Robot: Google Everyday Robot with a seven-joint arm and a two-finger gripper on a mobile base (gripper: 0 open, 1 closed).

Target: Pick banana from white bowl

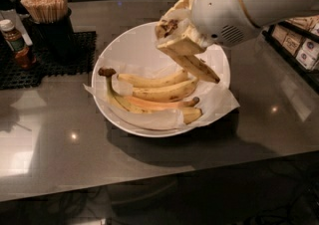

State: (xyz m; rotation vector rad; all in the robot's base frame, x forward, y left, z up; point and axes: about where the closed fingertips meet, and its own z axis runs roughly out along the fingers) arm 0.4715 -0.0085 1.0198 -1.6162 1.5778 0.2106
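Note:
The white bowl (102, 100) with its paper liner stands mid-counter. My gripper (173, 37) hangs over the bowl's far right part, shut on the banana (200, 68). That banana is fairly straight, yellow with dark flecks, and is held clear above the bowl, slanting down to the right with its dark tip over the liner. In the bowl lie curved bananas joined at a dark stem (105, 72) and an orange-tinted banana (149, 103). The big white arm hides the bowl's far right rim.
A black cup of wooden sticks (46, 7) and a brown sauce bottle (18, 45) stand on a black mat (60, 62) at the back left. Boxed goods (303, 45) line the right side. The counter's front edge runs below the bowl.

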